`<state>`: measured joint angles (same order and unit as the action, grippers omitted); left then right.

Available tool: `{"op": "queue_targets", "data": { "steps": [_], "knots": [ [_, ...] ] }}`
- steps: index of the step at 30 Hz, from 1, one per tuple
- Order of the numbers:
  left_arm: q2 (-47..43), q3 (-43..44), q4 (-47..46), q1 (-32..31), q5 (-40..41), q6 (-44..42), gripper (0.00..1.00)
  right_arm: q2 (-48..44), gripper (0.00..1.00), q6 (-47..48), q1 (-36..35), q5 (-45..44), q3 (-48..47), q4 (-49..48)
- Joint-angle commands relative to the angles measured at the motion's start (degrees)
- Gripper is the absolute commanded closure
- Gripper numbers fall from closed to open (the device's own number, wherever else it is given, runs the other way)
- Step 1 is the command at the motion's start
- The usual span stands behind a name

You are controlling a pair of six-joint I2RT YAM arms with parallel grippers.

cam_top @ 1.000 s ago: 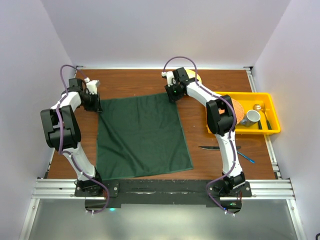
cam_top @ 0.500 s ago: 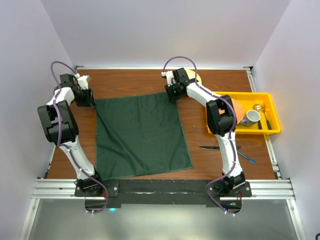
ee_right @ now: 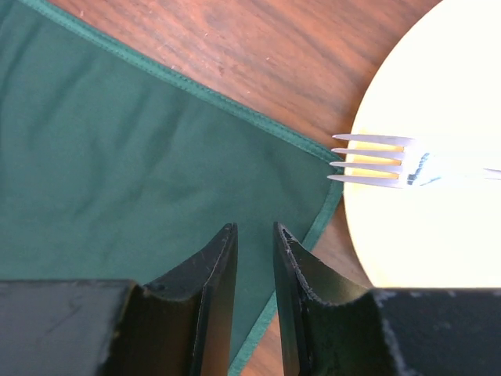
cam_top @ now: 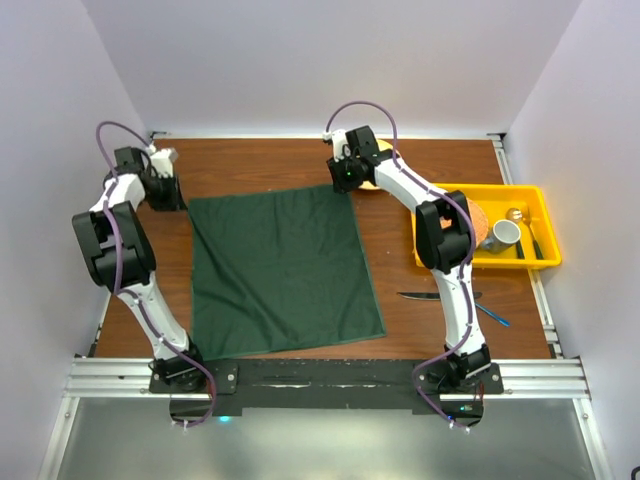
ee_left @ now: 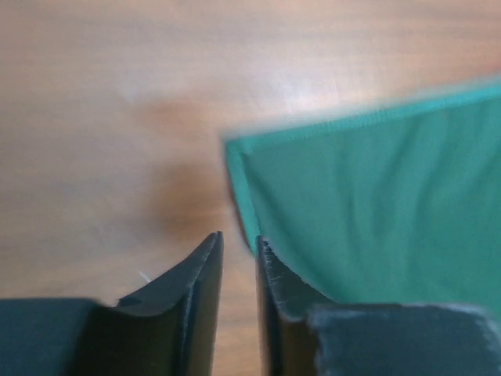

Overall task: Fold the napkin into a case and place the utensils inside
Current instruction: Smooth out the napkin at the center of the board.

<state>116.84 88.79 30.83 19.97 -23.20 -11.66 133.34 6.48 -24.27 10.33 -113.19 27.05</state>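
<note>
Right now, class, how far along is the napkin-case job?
Done: the napkin lies spread flat, no fold yet. In hand: left gripper and right gripper hover, jaws narrowly apart, at its far corners, holding nothing. Remaining: every fold, then the knife and blue fork, lying on the table, go inside.

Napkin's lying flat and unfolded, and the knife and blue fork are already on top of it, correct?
Not quite. The napkin is flat and unfolded, but the knife and blue fork lie on the bare table to its right, clear of the cloth; the top view shows it.
</note>
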Motion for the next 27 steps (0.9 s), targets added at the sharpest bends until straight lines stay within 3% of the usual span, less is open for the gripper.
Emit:
{"op": "queue_targets", "data": {
  "steps": [1, 5, 11, 23, 27],
  "knots": [
    [-10.8, -9.3, 4.4, -0.1, -5.1, -4.8, 0.77, -4.1, 0.71, -1.8, -0.8, 4.2, 1.7, -0.3],
    [-16.5, -18.0, 8.8, -0.2, -7.2, -10.5, 0.79, -4.6, 0.71, -1.3, -2.0, 5.1, 4.7, -0.7],
    [-15.7, -23.7, 8.7, -1.3, -4.9, -12.0, 0.79, -3.3, 0.71, -1.1, -2.5, 4.0, 5.0, -1.1],
    [-6.8, -16.5, 7.8, 1.8, 8.1, -11.4, 0.83, 0.0, 0.70, -0.7, -2.6, 2.1, 3.6, -0.2],
    [-7.7, -14.5, 10.1, 2.5, 4.9, -14.0, 0.80, -0.2, 0.67, -2.1, -2.8, 2.5, 1.3, -0.3]
  ]
}}
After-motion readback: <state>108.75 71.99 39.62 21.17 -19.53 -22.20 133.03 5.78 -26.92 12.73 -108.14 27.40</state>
